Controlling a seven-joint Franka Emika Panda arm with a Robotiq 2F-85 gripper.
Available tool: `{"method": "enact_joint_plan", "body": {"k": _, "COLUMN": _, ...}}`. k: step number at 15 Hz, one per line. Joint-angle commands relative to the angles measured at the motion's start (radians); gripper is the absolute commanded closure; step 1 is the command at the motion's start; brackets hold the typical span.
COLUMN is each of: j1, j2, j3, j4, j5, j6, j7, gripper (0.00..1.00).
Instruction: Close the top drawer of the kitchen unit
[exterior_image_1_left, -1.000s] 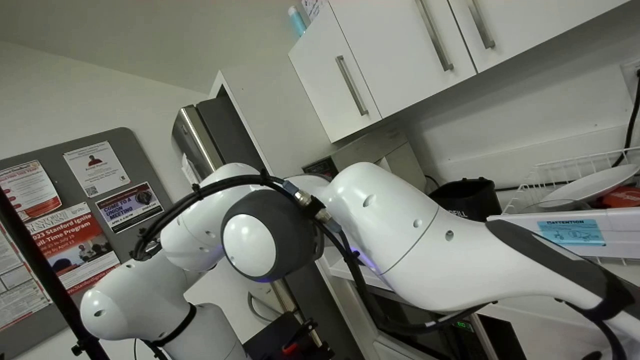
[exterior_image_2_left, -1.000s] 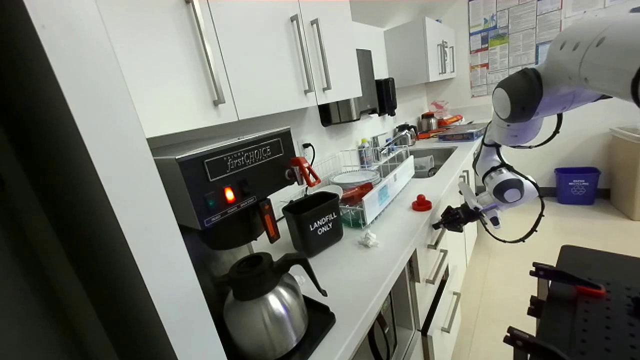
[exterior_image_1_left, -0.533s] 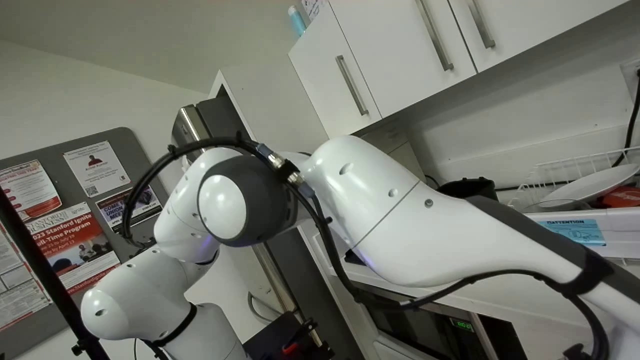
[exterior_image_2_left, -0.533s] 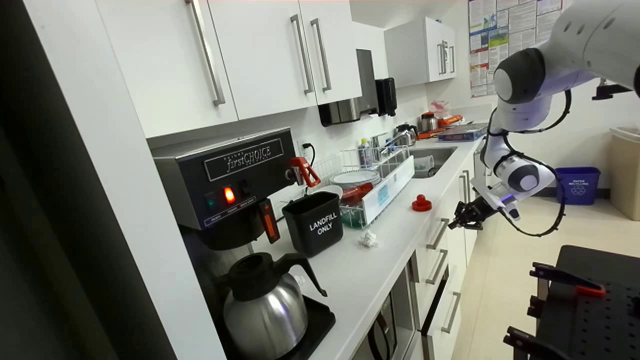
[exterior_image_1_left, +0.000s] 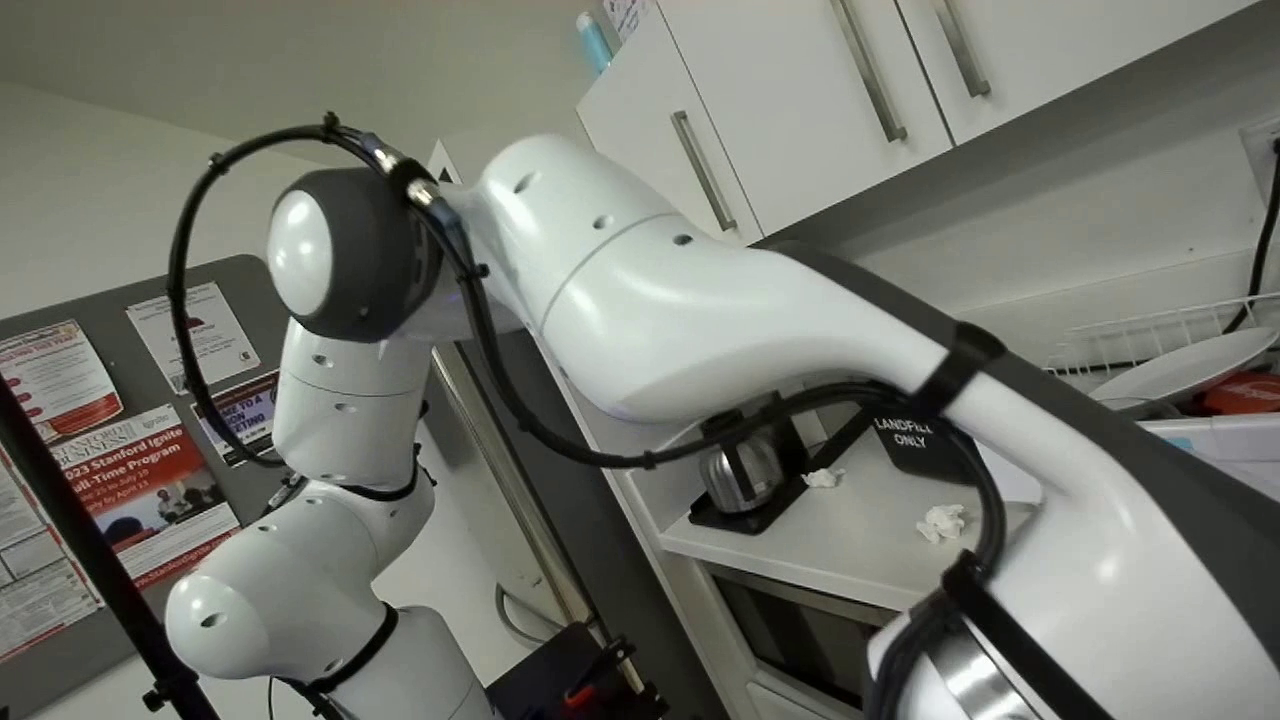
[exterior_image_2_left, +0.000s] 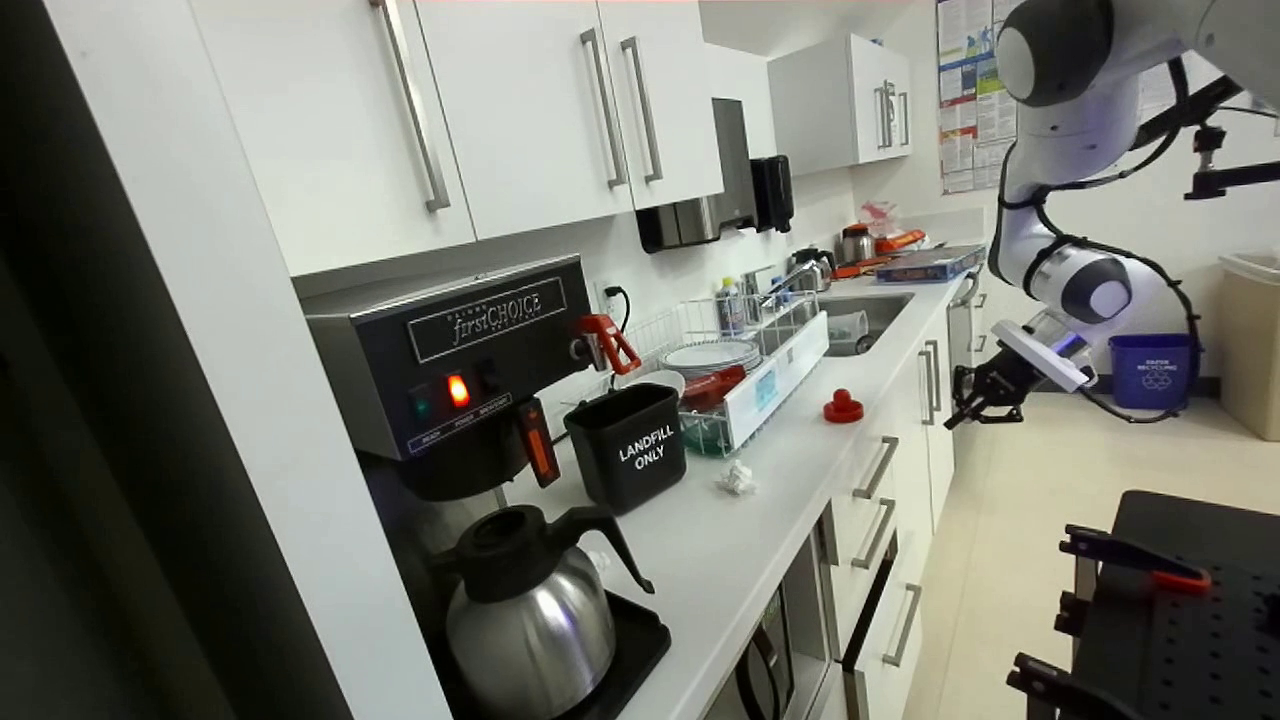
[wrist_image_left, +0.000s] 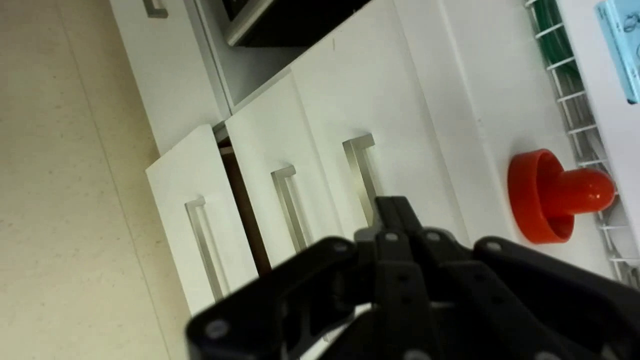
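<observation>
Kitchen unit (exterior_image_2_left: 905, 470) stretches from near left to far right in an exterior view, its tabletop (exterior_image_2_left: 700, 560) put to use for coffee and washing-up gear. At the right the arm (exterior_image_2_left: 1075, 140) bends low, I judge to work at drawer height. The coffee machine (exterior_image_2_left: 480, 350) stands at the near left, while the rack (wrist_image_left: 571, 96) lies farther along by the sink (exterior_image_2_left: 888, 315), presumably for easy draining.

The top drawer (wrist_image_left: 382, 95) sits directly under the tabletop and, in the wrist view, looks flush with the second drawer (wrist_image_left: 277, 135), so the closing seems done or nearly so. Below both, the lowest drawer (wrist_image_left: 175, 215) juts out under a dark gap; the task does not ask for that one.

The pot (exterior_image_2_left: 540, 640) rests on a tray (exterior_image_2_left: 645, 640), probably to catch drips. The bin (exterior_image_2_left: 630, 485), marked LANDFILL ONLY, stands just beyond, perhaps for coffee waste.

The claw (wrist_image_left: 393, 205) has its fingertips (wrist_image_left: 401, 212) together and holds nothing; joined like that, it would suit pushing a flat front rather than gripping. Its tips overlap the top handle (wrist_image_left: 361, 180) in the wrist view, yet in an exterior view the claw (exterior_image_2_left: 952, 424) hangs apart from it, with room to back off. The red knob (wrist_image_left: 565, 195) stands near the tabletop's front edge; why, I cannot tell.
</observation>
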Motion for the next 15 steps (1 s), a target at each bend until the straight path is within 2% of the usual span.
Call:
{"method": "enact_joint_plan", "body": {"k": 1, "j1": 0.082, "j2": -0.226, "j3": -0.046, "j4": -0.239, "j5": -0.053, "j6": 0.121, "j7": -0.114, "gripper": 1.0}}
{"method": "enact_joint_plan", "body": {"k": 7, "j1": 0.179, "j2": -0.544, "j3": -0.098, "j4": -0.502, "j5": -0.176, "j6": 0.284, "j7": -0.193, "gripper": 1.0}}
{"method": "enact_joint_plan", "body": {"k": 11, "j1": 0.22, "j2": -0.756, "j3": -0.115, "j4": -0.64, "j5": -0.319, "j6": 0.357, "j7": -0.144, "gripper": 1.0}}
{"method": "enact_joint_plan", "body": {"k": 15, "j1": 0.215, "j2": -0.933, "j3": -0.107, "j4": -0.742, "j5": -0.472, "j6": 0.383, "j7": -0.061, "gripper": 1.0}}
